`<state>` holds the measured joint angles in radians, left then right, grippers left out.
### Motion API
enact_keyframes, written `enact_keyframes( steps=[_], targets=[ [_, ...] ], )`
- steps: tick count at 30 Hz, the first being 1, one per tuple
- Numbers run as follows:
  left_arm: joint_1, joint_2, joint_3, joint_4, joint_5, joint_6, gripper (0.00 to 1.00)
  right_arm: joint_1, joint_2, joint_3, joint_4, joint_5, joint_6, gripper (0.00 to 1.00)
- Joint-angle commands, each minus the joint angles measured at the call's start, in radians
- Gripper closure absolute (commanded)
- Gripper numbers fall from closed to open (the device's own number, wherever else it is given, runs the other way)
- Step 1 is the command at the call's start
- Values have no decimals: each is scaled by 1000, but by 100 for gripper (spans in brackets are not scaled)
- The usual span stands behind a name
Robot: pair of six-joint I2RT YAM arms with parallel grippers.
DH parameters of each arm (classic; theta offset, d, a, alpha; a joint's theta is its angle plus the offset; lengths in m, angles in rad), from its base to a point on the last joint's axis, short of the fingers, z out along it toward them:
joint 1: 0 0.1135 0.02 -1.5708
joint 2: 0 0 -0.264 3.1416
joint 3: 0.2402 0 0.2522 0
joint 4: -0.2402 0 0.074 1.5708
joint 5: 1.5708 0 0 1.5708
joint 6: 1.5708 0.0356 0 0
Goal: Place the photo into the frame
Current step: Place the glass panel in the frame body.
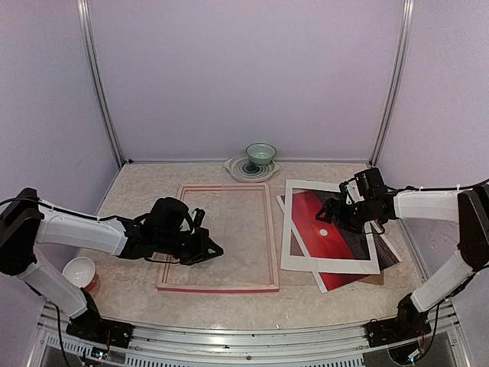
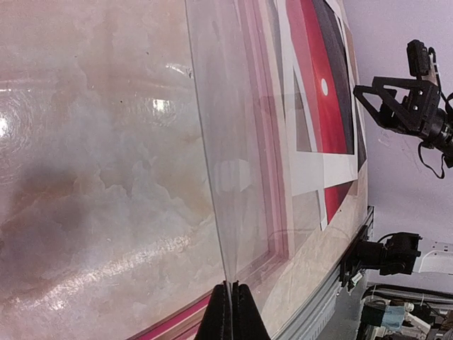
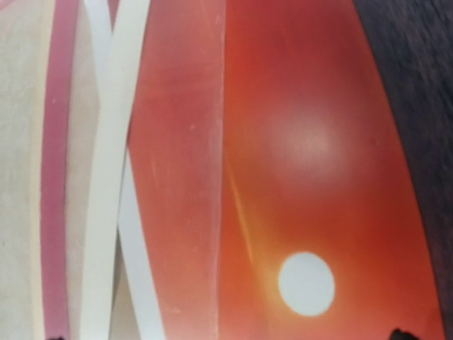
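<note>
The counter (image 1: 153, 191) carries everything, and the frame (image 1: 221, 288) is the biggest piece on it. It lies flat in the middle of the top view, with its long rails running from the top of the picture to the bottom.

Look to the frame's right for the photo (image 1: 332, 245). It lies just beside the right rail, with its long axis running nearly the same way but twisted a little, so the two are not square to each other. The white mat (image 1: 328, 266) lies on top of it. You see the red sky and sun only through the mat's opening, plus a red corner poking out at the lower right.

Your left pincer (image 2: 232, 315) is clamped together on the edge of a clear pane (image 2: 219, 142) over the frame, well apart from the photo, so it is not free.

Your right pincer (image 1: 330, 214) hangs directly above the photo's upper part. In its wrist view the sunset fills the picture and two dark tips show far apart at the bottom edge, so I judge its fingers spread and holding nothing.

It is plainly the nearer arm. The move, in my judgement, runs leftward across the picture, and the mat needs dealing with first.
</note>
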<state>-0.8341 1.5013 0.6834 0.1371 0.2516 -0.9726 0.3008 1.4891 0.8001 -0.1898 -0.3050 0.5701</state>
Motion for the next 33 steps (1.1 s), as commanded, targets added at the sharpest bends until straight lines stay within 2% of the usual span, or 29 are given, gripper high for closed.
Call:
enact_keyframes(
  steps=[1, 8, 21, 33],
  targets=[
    [11, -69, -21, -10, -33, 21, 99, 14, 53, 43, 11, 54, 7, 1],
    [39, -147, -68, -57, -66, 31, 100, 14, 111, 42, 28, 52, 18, 1],
    [73, -201, -129, -92, 10, 93, 100, 15, 149, 45, -3, 113, 8, 1],
    [169, -279, -162, -195, 28, 170, 100, 15, 173, 33, 8, 110, 8, 1]
  ],
)
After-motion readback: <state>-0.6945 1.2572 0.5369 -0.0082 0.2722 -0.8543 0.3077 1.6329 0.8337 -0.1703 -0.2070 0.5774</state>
